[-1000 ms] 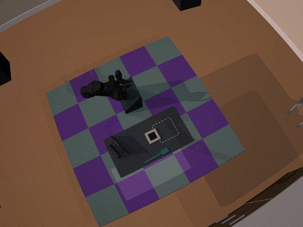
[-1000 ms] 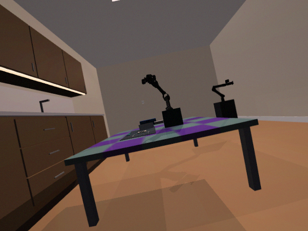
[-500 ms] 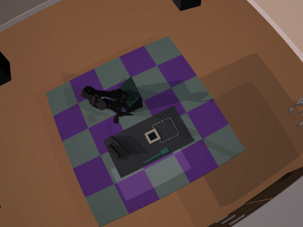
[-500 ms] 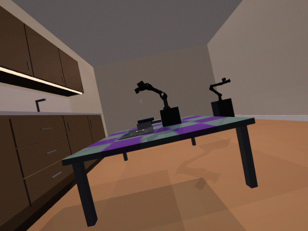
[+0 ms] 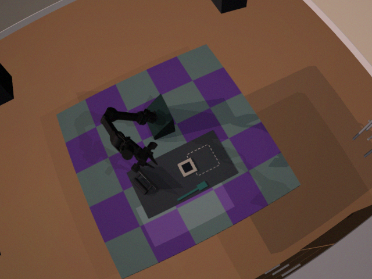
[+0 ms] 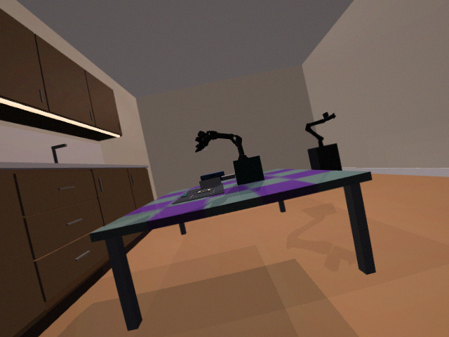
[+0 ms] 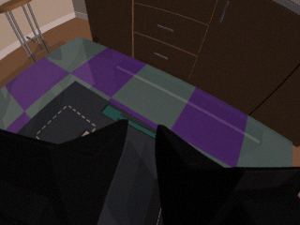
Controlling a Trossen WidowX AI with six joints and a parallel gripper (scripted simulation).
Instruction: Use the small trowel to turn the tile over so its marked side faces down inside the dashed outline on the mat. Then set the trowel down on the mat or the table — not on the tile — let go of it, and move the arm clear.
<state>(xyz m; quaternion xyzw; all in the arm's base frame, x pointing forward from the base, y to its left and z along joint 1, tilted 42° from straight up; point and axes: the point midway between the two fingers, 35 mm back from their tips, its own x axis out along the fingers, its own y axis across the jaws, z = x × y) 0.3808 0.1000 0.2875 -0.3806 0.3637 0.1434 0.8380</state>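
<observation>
The tile lies flat on the dark mat, pale with a dark square facing up. It overlaps the left side of the dashed outline. In the wrist view only a sliver of the tile shows past a finger. The green trowel lies along the mat's edge nearest the cabinets, its blade toward the outline side and its handle toward the stand side. My gripper is open a little and empty, raised above the mat's left part, left of the tile.
A dark stand is on the mat's left end, close to my gripper in the top view. The dark block under the arm's base stands behind the mat. Cabinets are beyond the checkered table.
</observation>
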